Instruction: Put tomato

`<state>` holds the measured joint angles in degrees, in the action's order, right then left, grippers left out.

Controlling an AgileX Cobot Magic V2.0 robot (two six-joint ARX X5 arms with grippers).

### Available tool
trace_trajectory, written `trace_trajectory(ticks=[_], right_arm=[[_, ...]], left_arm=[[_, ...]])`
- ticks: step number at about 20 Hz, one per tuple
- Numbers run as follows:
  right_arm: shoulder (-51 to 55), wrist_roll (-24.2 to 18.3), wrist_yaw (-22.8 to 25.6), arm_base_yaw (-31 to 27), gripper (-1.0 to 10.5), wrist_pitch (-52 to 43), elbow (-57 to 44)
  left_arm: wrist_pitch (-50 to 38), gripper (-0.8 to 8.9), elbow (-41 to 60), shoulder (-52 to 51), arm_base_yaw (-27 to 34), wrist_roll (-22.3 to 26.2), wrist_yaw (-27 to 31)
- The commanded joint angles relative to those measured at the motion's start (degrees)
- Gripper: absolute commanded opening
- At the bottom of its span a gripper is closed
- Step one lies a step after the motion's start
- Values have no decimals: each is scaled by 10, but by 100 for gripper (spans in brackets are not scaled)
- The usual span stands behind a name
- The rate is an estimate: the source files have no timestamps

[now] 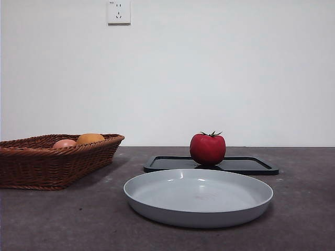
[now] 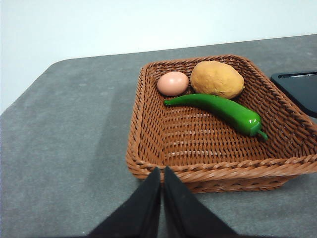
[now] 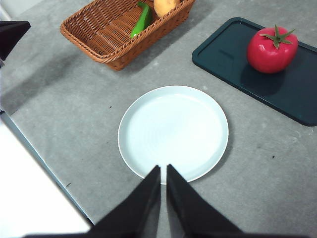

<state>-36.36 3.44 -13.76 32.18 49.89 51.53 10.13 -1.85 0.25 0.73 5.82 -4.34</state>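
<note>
The glossy red tomato (image 1: 208, 148) with a green calyx stands on a flat black tray (image 1: 246, 165) behind a round pale grey plate (image 1: 198, 195). The right wrist view shows the tomato (image 3: 272, 49) on the tray (image 3: 297, 94) and the plate (image 3: 173, 133) below my right gripper (image 3: 163, 171), which is shut and empty above the plate's near rim. My left gripper (image 2: 162, 173) is shut and empty, above the near wall of the wicker basket (image 2: 148, 148). No arm shows in the front view.
The brown wicker basket (image 1: 31, 162) at the left holds an orange round fruit (image 2: 217, 79), a pale pink egg-like fruit (image 2: 173, 83) and a green pepper (image 2: 223, 109). The table's edge (image 3: 44, 168) runs near the right gripper. A wall socket (image 1: 119, 11) is on the back wall.
</note>
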Motion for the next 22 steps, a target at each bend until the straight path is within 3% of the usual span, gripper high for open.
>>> trace_trajectory(ticks=[1, 16, 19, 22], right_arm=[[-2, 6, -1, 4, 8, -6, 4], [-2, 4, -1, 3, 8, -6, 4], [19, -26, 32, -44, 8, -36, 1], [66, -23, 33, -147, 8, -139, -45]], left_arm=[[5, 9, 12, -1, 1, -8, 1], [5, 9, 12, -1, 1, -8, 1], [5, 9, 12, -1, 1, -8, 1], [5, 9, 12, -1, 1, -8, 1]])
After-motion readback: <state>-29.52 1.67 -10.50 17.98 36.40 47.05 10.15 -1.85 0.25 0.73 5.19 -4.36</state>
